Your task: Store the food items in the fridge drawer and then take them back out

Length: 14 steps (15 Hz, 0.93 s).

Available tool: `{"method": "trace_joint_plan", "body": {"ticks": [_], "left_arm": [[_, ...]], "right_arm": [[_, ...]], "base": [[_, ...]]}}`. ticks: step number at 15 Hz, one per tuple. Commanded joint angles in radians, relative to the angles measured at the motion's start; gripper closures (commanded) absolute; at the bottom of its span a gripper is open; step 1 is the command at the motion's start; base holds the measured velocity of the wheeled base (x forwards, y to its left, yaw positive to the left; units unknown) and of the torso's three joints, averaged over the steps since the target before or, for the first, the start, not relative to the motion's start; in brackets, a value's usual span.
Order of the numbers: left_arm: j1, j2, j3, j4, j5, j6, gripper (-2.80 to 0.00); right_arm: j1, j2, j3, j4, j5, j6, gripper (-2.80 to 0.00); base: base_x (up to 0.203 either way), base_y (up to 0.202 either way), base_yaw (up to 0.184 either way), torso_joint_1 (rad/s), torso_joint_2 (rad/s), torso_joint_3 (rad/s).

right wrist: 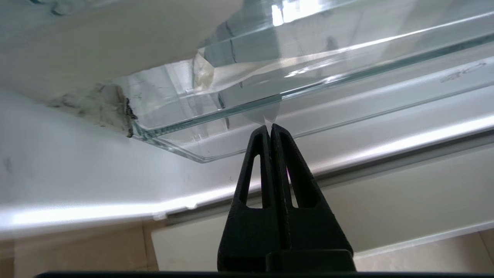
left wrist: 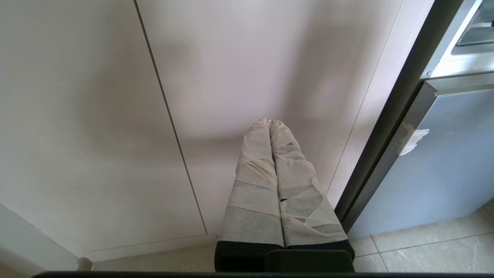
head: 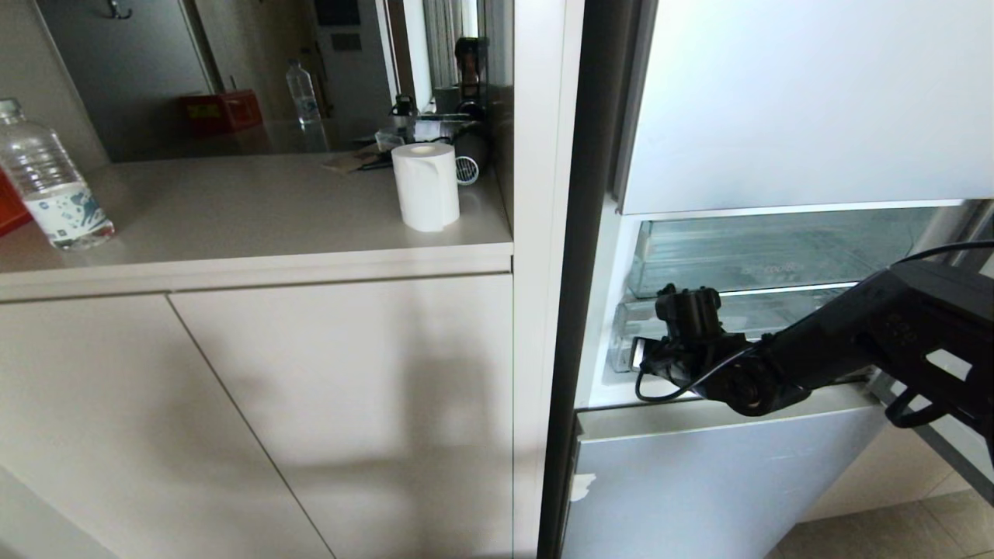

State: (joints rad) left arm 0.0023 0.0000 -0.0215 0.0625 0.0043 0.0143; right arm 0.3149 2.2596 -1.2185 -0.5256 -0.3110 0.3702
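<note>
Right gripper: at centre right of the head view, reaching from the right edge into the open fridge bay; in its wrist view the black fingertips are pressed together with nothing between them.
Contact point: tips sit at the underside of the thick front lip of the fridge drawer; touching or just short of it, I cannot tell.
Judged reason for pose: pressed-together fingers make a thin hook or wedge that fits under the lip, so the step in hand looks like pulling the drawer out by its front edge, not grasping anything.
Fridge drawer, location: lower of the two clear trays, centre right of the head view, under the upper clear drawer and above the pale blue-grey lower door front.
Drawer state: appears pushed in or nearly so; contents not readable through the plastic.
Food items: the two fruits are not visible in any view; whether they lie inside the drawer I cannot tell.
Left gripper: parked low, facing the cream cabinet door; tape-wrapped fingers closed against each other, empty.
Counter, upper left of head view: paper roll and water bottle, well apart from the work.
Risk (judgement): tips may slip off the smooth lip if the pull is not square.
</note>
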Motion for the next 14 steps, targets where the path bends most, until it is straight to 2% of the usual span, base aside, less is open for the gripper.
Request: {"method": "trace_joint_plan", "body": {"ticks": [1, 3, 7, 10, 12, 14], "left_arm": [[0.001, 0.002, 0.000, 0.000, 0.000, 0.000, 0.00], [0.001, 0.002, 0.000, 0.000, 0.000, 0.001, 0.00], [0.001, 0.002, 0.000, 0.000, 0.000, 0.000, 0.00], [-0.001, 0.002, 0.000, 0.000, 0.000, 0.001, 0.00], [0.001, 0.002, 0.000, 0.000, 0.000, 0.000, 0.00], [0.001, 0.002, 0.000, 0.000, 0.000, 0.000, 0.00]], "right_arm": [[0.000, -0.036, 0.026, -0.016, -0.002, 0.004, 0.00], [0.004, -0.178, 0.140, -0.013, 0.000, 0.004, 0.00], [0.018, -0.610, 0.470, -0.010, -0.005, -0.016, 0.00], [0.017, -0.992, 0.759, -0.009, -0.003, -0.091, 0.00], [-0.044, -1.257, 0.898, 0.022, 0.025, -0.154, 0.00], [-0.154, -1.545, 0.994, 0.098, 0.090, -0.223, 0.00]], "base": [[0.000, 0.000, 0.000, 0.000, 0.00, 0.000], [0.000, 0.000, 0.000, 0.000, 0.00, 0.000], [0.000, 0.000, 0.000, 0.000, 0.00, 0.000], [0.000, 0.000, 0.000, 0.000, 0.00, 0.000], [0.000, 0.000, 0.000, 0.000, 0.00, 0.000], [0.000, 0.000, 0.000, 0.000, 0.00, 0.000]]}}
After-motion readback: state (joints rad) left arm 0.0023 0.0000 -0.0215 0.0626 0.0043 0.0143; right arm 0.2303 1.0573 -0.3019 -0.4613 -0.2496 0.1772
